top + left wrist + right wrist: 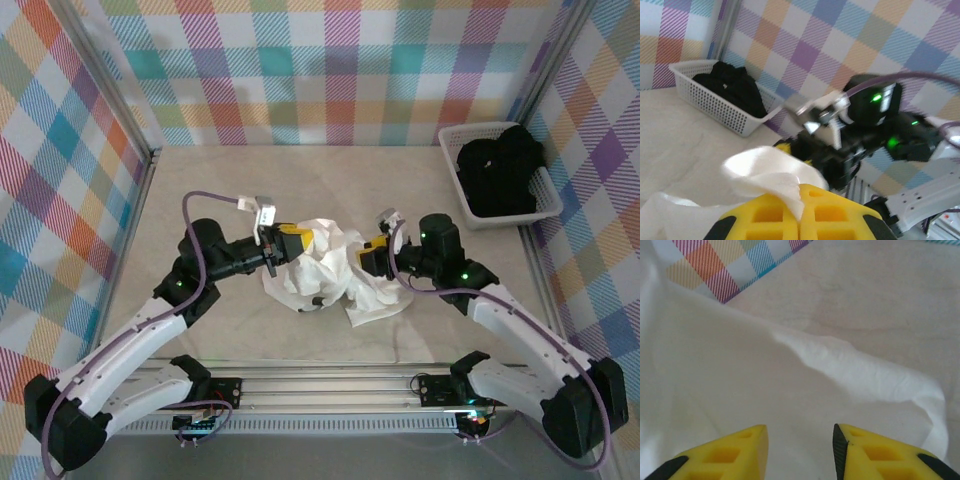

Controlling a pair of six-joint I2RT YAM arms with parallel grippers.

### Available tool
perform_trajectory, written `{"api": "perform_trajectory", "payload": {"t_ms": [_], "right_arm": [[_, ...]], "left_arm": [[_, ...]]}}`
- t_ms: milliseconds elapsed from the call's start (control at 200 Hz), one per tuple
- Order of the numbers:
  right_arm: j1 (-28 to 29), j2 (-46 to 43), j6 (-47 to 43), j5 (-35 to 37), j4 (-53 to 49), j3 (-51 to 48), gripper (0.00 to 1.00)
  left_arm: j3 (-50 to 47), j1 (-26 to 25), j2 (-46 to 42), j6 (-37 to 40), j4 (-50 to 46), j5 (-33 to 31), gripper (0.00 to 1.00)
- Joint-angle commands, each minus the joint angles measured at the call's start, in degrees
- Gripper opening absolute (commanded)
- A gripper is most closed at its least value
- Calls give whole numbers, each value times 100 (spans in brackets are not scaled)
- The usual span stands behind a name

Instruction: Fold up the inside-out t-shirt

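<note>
The inside-out t-shirt lies crumpled in a white heap at the middle of the table, between my two grippers. My left gripper is at the heap's left top. In the left wrist view its yellow fingers are pressed together on a fold of the t-shirt, which rises out of the left gripper. My right gripper is at the heap's right side. In the right wrist view the right gripper stands open just above the t-shirt, with nothing pinched between its fingers.
A white plastic basket holding a black garment stands at the back right corner. The basket and the right arm also appear in the left wrist view. Checked walls enclose the table on three sides.
</note>
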Motion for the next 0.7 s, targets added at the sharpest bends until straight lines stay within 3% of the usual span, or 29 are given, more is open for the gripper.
{"api": "perform_trajectory", "payload": {"t_ms": [0,85,160,295,415,545,695], "right_arm": [[59,-366,-306,-264,-149,230,44],[161,-424,-331,-742,63,196,49],[280,-409,-383,-1188,254,158,59],[559,-452,-494,-959,233,98,63],[819,-155,-492,-745,310,251,62],[852,283,-64,-215,637,531,50],[849,635,245,-214,564,874,49]], "left_arm": [[-62,-8,129,578,-18,190,7],[-2,-9,217,600,-94,197,8],[79,-17,286,596,-183,148,8],[229,-17,408,618,-472,71,9],[258,-22,458,618,-518,82,10],[249,-35,470,660,-558,60,10],[213,-35,429,732,-675,-13,10]]}}
